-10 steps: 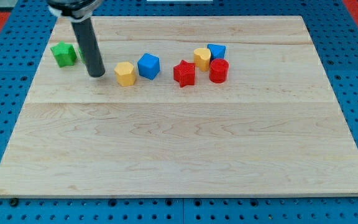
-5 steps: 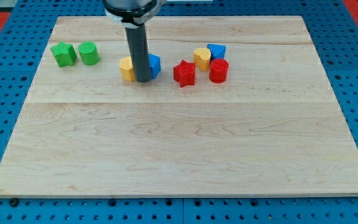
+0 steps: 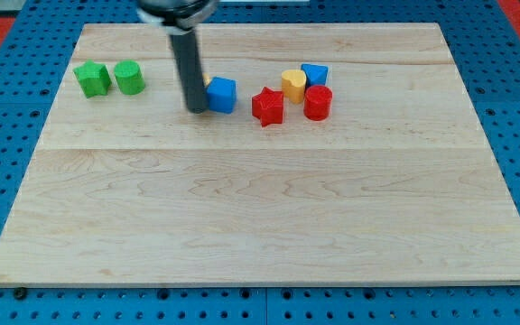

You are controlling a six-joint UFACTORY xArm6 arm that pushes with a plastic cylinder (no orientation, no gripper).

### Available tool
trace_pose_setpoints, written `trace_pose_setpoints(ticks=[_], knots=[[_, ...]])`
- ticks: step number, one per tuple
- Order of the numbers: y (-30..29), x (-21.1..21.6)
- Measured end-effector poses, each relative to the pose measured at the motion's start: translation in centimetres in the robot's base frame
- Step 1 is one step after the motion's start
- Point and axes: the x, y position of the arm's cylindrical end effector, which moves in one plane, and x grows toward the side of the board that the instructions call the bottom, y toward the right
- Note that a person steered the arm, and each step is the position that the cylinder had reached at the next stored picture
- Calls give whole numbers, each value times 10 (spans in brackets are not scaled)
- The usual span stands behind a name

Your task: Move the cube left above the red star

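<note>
The blue cube (image 3: 221, 94) lies on the wooden board (image 3: 260, 208), a short way to the left of the red star (image 3: 267, 106) and about level with it. My tip (image 3: 195, 110) rests on the board just left of the cube, at or very near its left side. The dark rod rises from there to the view's top. A yellow block is almost fully hidden behind the rod; only a sliver (image 3: 207, 82) shows by the cube's upper left corner.
Right of the red star sit a yellow block (image 3: 293, 84), a second blue block (image 3: 314, 74) and a red cylinder (image 3: 318, 102), close together. Two green blocks (image 3: 91, 78) (image 3: 129, 77) lie at the board's upper left. A blue pegboard surrounds the board.
My tip swept right from beside the green blocks to the yellow block and blue cube, then eased back slightly left. The rod now covers the yellow block. The cube shifted slightly right.
</note>
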Motion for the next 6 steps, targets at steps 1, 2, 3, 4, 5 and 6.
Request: trace_pose_setpoints(ticks=[1, 2, 3, 4, 5, 6], knots=[[34, -10], [7, -7], [-50, 5], [-99, 19], [-132, 15], [-151, -1]])
